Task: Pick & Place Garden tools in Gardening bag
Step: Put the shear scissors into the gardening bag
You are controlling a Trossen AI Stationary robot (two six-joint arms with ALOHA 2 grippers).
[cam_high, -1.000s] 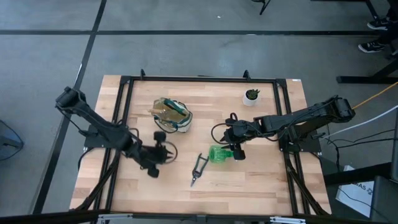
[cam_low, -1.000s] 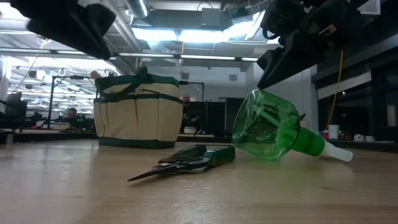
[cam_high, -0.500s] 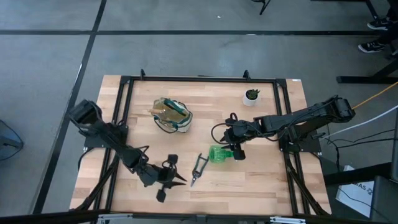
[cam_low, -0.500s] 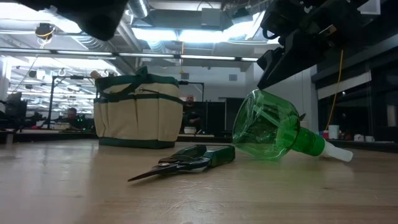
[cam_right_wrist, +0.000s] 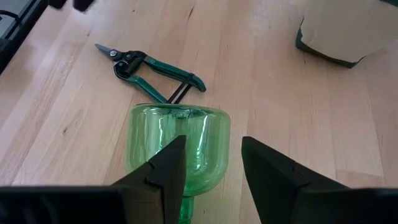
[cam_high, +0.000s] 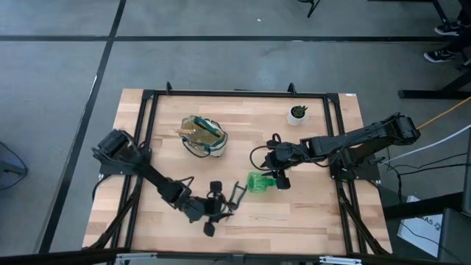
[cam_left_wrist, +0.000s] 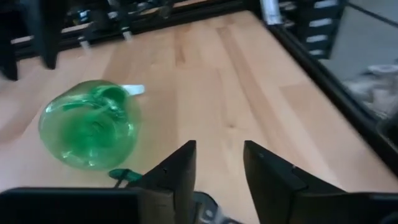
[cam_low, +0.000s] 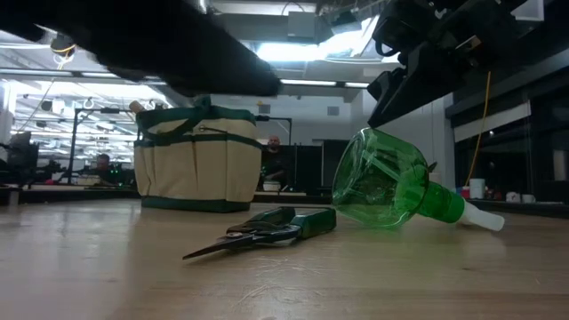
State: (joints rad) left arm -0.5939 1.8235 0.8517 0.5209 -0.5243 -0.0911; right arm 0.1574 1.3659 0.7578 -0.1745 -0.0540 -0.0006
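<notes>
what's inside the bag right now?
From above, the bag holds wooden-handled tools, brown handles poking up. Their heads are buried in the bag, so the count and types are unclear. Shears and spray bottle remain outside.

shears [cam_left_wrist: 208, 208]: fully in frame | bag [cam_right_wrist: 339, 28]: cropped at edge

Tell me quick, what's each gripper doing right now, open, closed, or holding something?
Left gripper: open, empty, above the pruning shears.
Right gripper: open, holding nothing, fingers above the spray bottle.
</notes>
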